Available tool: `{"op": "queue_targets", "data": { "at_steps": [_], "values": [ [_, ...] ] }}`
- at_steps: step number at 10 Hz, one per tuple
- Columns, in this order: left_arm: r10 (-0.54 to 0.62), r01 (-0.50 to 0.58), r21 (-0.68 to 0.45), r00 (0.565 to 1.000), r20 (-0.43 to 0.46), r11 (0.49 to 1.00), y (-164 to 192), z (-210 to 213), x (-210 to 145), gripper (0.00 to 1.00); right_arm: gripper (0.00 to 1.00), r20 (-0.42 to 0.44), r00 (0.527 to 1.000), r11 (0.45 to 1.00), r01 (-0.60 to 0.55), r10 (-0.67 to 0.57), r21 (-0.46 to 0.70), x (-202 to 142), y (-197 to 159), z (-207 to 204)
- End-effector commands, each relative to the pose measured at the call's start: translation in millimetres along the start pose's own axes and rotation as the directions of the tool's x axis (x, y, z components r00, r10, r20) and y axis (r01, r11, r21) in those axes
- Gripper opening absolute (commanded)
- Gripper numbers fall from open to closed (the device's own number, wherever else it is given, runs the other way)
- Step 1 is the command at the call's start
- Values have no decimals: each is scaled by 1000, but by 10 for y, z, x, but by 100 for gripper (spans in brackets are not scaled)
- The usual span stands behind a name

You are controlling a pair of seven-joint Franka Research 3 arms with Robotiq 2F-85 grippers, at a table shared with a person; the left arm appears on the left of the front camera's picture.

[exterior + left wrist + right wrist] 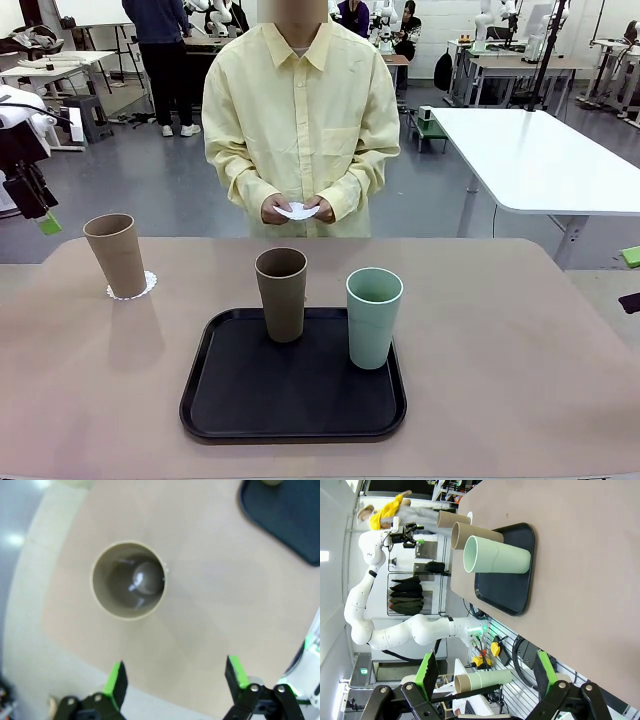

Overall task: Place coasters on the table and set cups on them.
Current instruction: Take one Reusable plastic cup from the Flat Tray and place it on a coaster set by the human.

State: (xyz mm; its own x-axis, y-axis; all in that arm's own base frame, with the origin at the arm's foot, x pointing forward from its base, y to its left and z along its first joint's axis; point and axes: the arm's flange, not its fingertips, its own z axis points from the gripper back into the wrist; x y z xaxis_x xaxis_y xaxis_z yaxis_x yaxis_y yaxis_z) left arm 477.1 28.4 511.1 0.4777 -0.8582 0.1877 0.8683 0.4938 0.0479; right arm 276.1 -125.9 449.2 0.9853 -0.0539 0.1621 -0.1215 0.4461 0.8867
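Observation:
The light tan cup stands on a white lacy coaster at the table's left. On the black tray stand the brown cup and the mint green cup. Beyond the far edge, the person's two hands hold another coaster. My left gripper hangs open, high above the table's left end. The left wrist view looks down into the tan cup, ahead of the empty open left gripper. Open and empty too, my right gripper faces the mint cup, the brown cup and the tan cup from the table's right side.
The tray lies in the middle near my side, and its corner lies right of the tan cup. Bare tabletop stretches to the right of the tray. A white table stands behind at the right.

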Motion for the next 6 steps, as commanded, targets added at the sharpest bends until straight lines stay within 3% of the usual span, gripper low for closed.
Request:
{"op": "queue_targets", "data": {
  "at_steps": [1,2,3,4,6],
  "values": [
    [1,-1,0,1000,0,1000,1,0,-2,100,100,7,1000,1000,-11,11,21,16,-3,5],
    [231,-229,46,973,-25,972,-121,-135,-132,100,100,7,1000,1000,-11,11,21,16,-3,5],
    [396,-396,-12,917,-43,918,-316,-296,-240,100,100,7,1000,1000,-11,11,21,16,-3,5],
    [474,-475,-10,879,-50,880,-429,-378,-288,100,100,7,1000,1000,-11,11,21,16,-3,5],
    [520,-522,-32,852,-63,852,-585,-311,-258,100,100,7,1000,1000,-11,11,21,16,-3,5]
  ]
}}
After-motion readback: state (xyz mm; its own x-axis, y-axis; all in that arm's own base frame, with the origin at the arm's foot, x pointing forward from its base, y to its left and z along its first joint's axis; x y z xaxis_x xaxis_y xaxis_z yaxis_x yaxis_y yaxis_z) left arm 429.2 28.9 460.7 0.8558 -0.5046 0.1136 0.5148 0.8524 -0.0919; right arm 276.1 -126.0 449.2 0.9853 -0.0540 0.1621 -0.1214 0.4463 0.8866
